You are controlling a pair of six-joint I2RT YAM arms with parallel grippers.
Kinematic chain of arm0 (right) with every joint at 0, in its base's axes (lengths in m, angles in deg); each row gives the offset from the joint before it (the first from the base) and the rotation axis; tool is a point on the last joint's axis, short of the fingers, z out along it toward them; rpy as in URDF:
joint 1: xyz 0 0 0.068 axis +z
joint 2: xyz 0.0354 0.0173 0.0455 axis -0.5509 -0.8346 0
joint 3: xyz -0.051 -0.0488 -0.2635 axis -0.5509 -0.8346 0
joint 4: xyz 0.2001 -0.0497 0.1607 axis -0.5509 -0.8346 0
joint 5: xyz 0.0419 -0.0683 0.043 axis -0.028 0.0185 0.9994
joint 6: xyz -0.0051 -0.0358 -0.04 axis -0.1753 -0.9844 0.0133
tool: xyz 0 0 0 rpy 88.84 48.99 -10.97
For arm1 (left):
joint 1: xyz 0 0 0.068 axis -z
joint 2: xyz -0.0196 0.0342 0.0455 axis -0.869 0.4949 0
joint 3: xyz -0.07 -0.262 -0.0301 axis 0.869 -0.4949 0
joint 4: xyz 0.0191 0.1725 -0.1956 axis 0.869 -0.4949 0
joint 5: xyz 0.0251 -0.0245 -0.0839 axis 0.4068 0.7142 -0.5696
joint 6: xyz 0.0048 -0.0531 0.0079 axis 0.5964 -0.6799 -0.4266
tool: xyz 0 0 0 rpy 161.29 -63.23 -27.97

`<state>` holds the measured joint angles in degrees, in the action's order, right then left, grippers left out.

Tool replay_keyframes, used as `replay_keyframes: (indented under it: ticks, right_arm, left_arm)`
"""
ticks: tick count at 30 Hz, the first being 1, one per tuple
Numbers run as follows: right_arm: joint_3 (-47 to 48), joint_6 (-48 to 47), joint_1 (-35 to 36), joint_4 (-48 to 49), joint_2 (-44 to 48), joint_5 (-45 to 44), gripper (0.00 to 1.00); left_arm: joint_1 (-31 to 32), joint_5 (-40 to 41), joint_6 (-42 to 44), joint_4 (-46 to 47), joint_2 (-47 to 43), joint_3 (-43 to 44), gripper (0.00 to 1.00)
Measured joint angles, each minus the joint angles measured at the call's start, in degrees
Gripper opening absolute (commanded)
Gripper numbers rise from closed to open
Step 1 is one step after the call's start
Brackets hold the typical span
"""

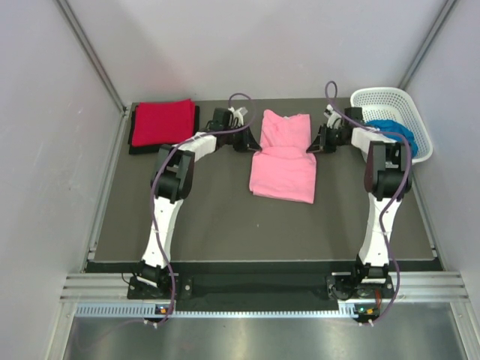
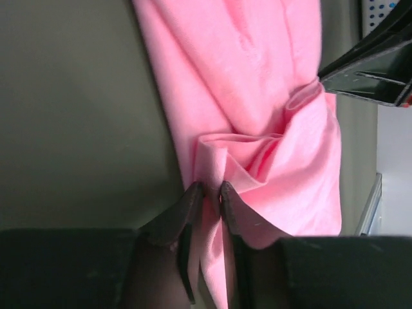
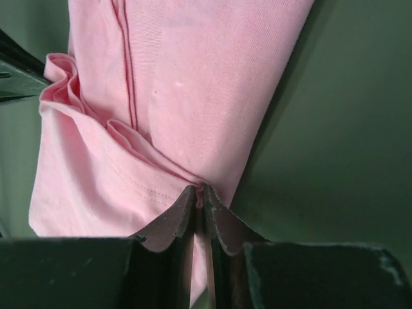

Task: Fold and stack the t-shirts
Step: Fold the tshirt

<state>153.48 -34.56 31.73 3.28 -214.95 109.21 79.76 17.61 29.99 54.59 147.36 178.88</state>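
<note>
Pink t-shirt (image 1: 283, 156) part-folded mid-counter (image 1: 202, 217), left of white basket (image 1: 409, 101), left fingers (image 2: 197, 194) and right fingers (image 3: 191, 196) pinching its side folds, blue t-shirt (image 1: 390, 126) in basket, part-hidden by right arm (image 1: 382, 169), red t-shirt (image 1: 162, 120) far left of basket, black t-shirt (image 1: 139, 149) mostly hidden beneath

The dark counter (image 1: 195, 225) bore a pink t-shirt (image 1: 283, 161) mid-surface, a red t-shirt (image 1: 161, 122) over a black t-shirt (image 1: 142, 149) far left, a white basket (image 1: 394, 101) far right.

At upper left you get only a dark rim of the black shirt (image 1: 135, 150) under the red shirt (image 1: 161, 121); at upper right the right arm (image 1: 386, 169) covers part of the blue shirt (image 1: 394, 126).
</note>
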Motion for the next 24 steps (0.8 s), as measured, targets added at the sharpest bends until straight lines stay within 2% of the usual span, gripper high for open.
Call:
replay_keyframes:
  ticks: [4,7,8,9,11,13,14,18,24]
  right_arm:
    - [2.49,0.72,-0.33,-0.94,-1.64,0.11,0.13]
    - [3.82,1.25,-0.37,-1.73,-2.27,-0.28,0.25]
    - [3.89,1.38,-0.37,-1.81,-2.27,-0.66,0.33]
    - [4.17,1.6,-0.35,-2.21,-2.27,-0.98,0.37]
    - [4.17,1.88,-0.35,-2.71,-1.95,-1.2,0.46]
    - [4.11,2.29,-0.26,-4.13,-0.55,-2.97,0.51]
    - [4.04,2.62,-0.31,-4.85,0.33,-4.0,0.56]
    - [2.01,4.33,-0.42,-7.08,6.54,-7.52,0.59]
    - [-10.69,7.98,-0.13,-8.07,22.25,-12.41,0.59]
  left_arm:
    - [-0.52,-0.26,-1.7,-0.04,1.07,0.28,0.33]
    - [-0.79,0.72,-1.79,-0.66,1.09,1.07,0.35]
    - [-0.9,0.94,-1.81,-1.11,1.09,1.14,0.36]
    - [-1.09,1.09,-1.64,-1.7,0.96,1.2,0.43]
    - [-1.31,2.34,-0.7,-3.61,-0.24,1.09,0.45]
    - [-1.53,5.73,0.83,-6.51,-2.91,-0.2,0.46]
    - [-1.73,7.72,1.95,-7.67,-5.49,-2.23,0.46]
    - [-2.14,11.47,4.24,-10.32,-16.0,-10.95,0.46]
    - [-1.62,8.83,2.67,-4.42,-32.52,-30.86,0.41]
